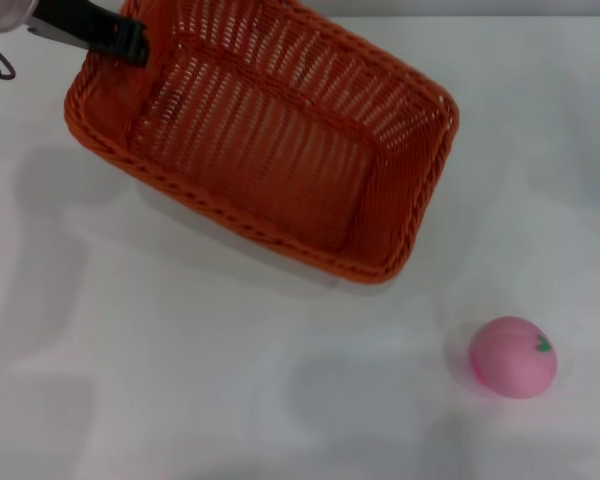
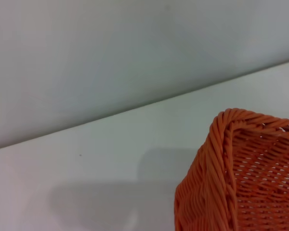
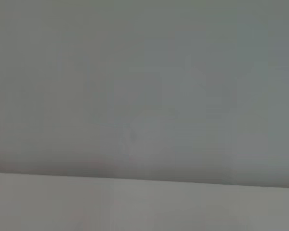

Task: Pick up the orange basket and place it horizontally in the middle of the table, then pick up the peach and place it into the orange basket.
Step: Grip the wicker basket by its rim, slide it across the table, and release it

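The orange basket [image 1: 270, 140] lies at an angle across the upper middle of the head view, its open side up and a shadow on the table [image 1: 180, 380] beneath it. My left gripper [image 1: 130, 45] reaches in from the far left corner, its black fingers clamped over the basket's braided rim at the short end. In the left wrist view one rounded corner of the basket [image 2: 241, 178] fills the lower right. The pink peach [image 1: 513, 357] rests on the table near the front right, well apart from the basket. My right gripper is out of view.
The white tabletop stretches across the front and left of the head view. A grey wall [image 2: 111, 57] rises behind the table's far edge. The right wrist view shows only the wall [image 3: 144, 86] and a strip of table [image 3: 144, 207].
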You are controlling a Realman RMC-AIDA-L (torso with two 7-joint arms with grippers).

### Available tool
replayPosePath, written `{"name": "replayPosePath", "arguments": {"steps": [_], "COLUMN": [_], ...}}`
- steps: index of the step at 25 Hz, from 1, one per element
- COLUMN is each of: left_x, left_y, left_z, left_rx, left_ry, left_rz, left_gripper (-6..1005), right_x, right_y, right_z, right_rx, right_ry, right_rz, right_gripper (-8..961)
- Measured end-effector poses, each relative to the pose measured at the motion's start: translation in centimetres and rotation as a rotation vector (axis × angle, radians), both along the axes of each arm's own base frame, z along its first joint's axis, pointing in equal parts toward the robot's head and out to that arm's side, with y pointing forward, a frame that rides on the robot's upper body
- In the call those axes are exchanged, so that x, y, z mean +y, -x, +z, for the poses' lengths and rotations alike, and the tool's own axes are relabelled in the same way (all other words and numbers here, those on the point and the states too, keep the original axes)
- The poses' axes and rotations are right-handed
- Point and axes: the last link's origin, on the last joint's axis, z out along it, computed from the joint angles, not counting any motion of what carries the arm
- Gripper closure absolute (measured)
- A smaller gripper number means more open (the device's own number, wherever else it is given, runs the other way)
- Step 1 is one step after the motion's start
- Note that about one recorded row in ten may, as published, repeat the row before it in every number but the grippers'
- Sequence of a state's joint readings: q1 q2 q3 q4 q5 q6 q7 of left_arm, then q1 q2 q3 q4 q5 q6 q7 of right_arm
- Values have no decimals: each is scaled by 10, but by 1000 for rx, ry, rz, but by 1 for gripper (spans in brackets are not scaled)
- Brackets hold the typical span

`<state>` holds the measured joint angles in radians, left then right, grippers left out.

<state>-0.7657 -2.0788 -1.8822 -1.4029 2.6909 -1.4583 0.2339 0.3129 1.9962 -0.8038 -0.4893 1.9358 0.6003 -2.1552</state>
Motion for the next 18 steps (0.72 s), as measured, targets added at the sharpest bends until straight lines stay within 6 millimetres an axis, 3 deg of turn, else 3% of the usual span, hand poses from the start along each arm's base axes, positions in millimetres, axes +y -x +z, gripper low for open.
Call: {"name": "replayPosePath", "arguments": {"steps": [18], "left_x": [9], "left_y": [10], "left_z": [-35], "left_rx": [-102], "left_ry": [-7], "left_rz": [108], "left_gripper": [853], "right_x": [2], "right_y": [1], "right_z": [0], "right_rx": [-8], "right_ry": [8], "right_rz": [4], "right_gripper": [95]}}
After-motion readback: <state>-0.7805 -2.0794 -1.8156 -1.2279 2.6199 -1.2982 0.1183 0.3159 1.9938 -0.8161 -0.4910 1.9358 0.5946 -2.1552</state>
